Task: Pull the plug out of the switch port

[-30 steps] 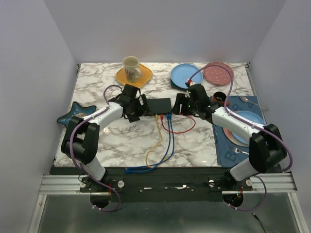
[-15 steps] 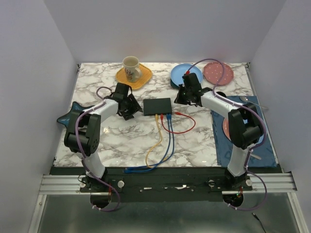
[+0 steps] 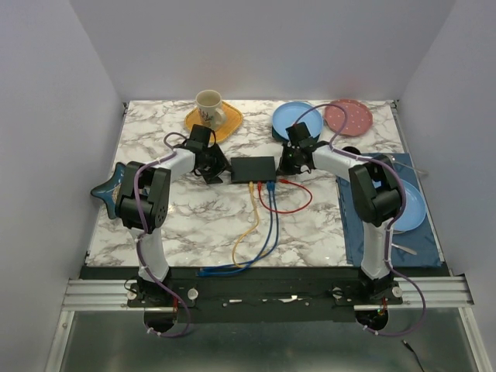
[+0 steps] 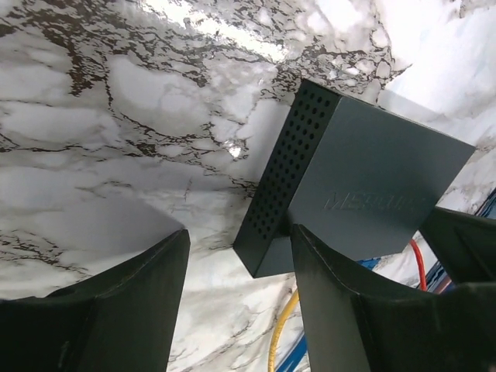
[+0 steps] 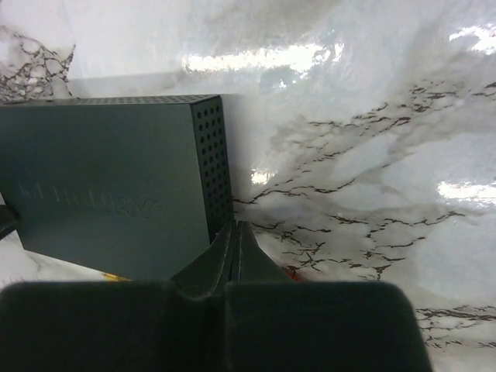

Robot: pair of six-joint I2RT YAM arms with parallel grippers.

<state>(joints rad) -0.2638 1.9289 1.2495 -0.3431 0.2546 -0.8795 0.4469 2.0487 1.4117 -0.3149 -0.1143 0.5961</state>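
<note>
Top external view: the switch port (image 3: 259, 183) is set in the near long edge of the flat black box (image 3: 253, 166), which lies near the middle of the marble table (image 3: 194, 225), towards its far half. Several plugs (image 3: 258, 187) are seated side by side along that edge, and a yellow cable (image 3: 249, 195), a red cable (image 3: 287, 211) and a blue cable (image 3: 271, 221) are led from them towards the near edge of the table, the red one in a loop to the right.

The left gripper (image 3: 215, 167) is held at the box's left short end. In the left wrist view its fingers (image 4: 101, 310) are spread, with the perforated end wall of the box seen between them; whether either finger touches the box cannot be told. The right gripper (image 3: 288, 160) is held at the box's right short end. In the right wrist view its fingers (image 5: 232, 244) are pressed together with nothing between them, just beside the perforated right end wall.

Farther out, a mug (image 3: 208, 108) is stood on a yellow plate (image 3: 231, 122), and a blue plate (image 3: 294, 118) and a pink dotted plate (image 3: 349, 116) are set at the far right. A star-shaped dish (image 3: 107, 187) is placed at the left edge, a blue placemat (image 3: 372, 232) at the right.
</note>
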